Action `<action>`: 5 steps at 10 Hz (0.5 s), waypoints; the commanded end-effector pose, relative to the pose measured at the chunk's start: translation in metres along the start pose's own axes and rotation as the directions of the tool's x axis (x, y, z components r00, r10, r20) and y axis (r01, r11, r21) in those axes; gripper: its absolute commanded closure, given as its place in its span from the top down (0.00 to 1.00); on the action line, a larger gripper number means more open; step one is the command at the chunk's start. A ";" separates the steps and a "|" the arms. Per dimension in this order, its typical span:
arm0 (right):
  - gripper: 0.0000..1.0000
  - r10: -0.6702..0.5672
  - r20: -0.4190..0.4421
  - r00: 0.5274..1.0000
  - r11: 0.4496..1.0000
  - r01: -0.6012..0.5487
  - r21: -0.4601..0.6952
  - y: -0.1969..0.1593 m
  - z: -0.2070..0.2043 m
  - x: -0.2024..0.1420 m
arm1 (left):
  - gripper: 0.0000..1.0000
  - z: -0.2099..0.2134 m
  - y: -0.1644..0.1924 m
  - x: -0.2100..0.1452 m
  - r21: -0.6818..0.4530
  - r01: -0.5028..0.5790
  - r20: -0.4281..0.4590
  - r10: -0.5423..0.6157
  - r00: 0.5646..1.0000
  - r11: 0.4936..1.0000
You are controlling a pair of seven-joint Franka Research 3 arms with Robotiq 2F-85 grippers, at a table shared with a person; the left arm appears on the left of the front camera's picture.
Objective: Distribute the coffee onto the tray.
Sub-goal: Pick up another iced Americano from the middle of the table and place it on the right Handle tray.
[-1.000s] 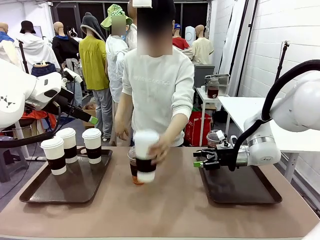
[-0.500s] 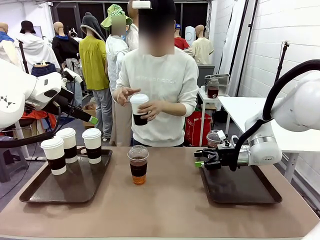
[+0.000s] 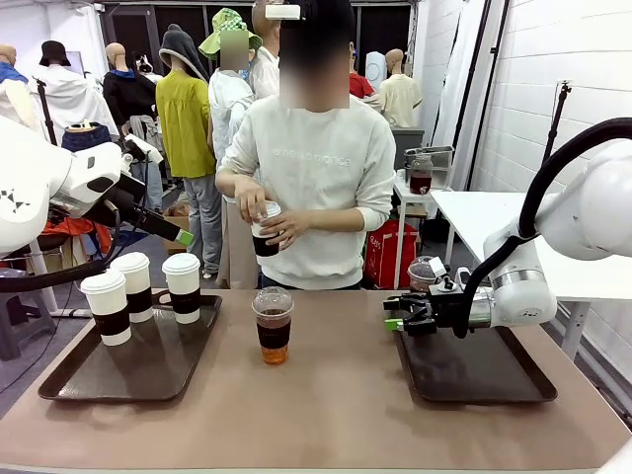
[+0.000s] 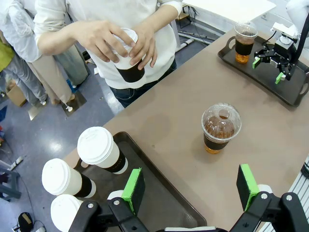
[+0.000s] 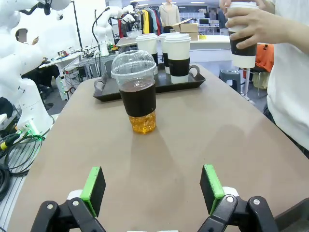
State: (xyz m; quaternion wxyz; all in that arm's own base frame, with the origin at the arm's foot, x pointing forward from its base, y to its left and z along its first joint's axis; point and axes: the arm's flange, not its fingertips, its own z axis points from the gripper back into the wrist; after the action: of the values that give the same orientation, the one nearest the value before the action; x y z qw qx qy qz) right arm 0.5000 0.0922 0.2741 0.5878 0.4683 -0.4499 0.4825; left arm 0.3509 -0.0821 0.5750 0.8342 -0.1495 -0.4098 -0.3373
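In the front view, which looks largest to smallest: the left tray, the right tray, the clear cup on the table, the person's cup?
1. Left tray and right tray: look alike, not ranked.
2. Clear cup.
3. Person's cup: looks smaller, but it is farther away and partly hidden, so unsure.

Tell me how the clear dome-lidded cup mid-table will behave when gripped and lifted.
The dome-lidded cup looks like thin clear plastic, so its wall would probably flex under a hard squeeze. Filled well up, it is likely heavy for its size. Tall on a narrow base, with what seems an opening in its dome lid, it may tip or spill if tilted.
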 end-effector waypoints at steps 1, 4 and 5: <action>1.00 0.000 0.000 1.000 1.000 0.000 0.000 0.000 0.000 0.000 | 1.00 0.000 0.001 0.000 -0.019 -0.005 0.007 0.006 1.000 1.000; 1.00 0.000 0.019 1.000 1.000 0.000 0.005 0.008 -0.023 0.001 | 1.00 0.000 0.001 0.000 -0.019 -0.005 0.007 0.006 1.000 1.000; 1.00 0.000 0.015 1.000 1.000 0.000 -0.003 0.010 -0.031 0.001 | 1.00 0.000 0.001 0.000 -0.019 -0.005 0.007 0.006 1.000 1.000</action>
State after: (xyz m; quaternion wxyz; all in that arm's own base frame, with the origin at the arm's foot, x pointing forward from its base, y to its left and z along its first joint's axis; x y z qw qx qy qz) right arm 0.4970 0.1142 0.2740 0.5796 0.4785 -0.4474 0.4847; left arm 0.3509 -0.0821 0.5750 0.8342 -0.1495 -0.4098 -0.3373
